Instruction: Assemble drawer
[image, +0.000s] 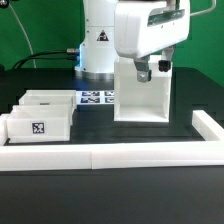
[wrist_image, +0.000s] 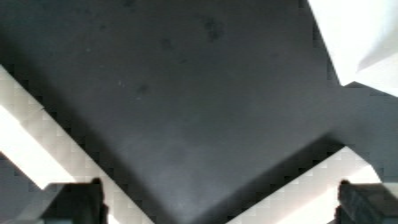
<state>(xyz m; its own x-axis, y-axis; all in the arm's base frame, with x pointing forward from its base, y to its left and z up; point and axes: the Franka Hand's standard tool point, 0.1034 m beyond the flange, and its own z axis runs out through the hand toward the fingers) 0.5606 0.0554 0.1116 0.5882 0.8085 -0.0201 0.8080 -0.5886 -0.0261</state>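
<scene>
The large white box-shaped shell stands upright right of centre on the black table, its open side facing the front. My gripper hangs at the shell's top edge. In the wrist view my gripper is open: its dark fingertips stand wide apart with dark surface and white edges between them. White edges flank that dark area; I cannot tell which part they belong to. Two small open-topped trays lie at the exterior view's left, the front one with a square tag and the other behind it.
The marker board lies flat behind the trays, beside the shell. A long low white rail borders the table's front and turns back along the exterior view's right. The robot base stands at the back.
</scene>
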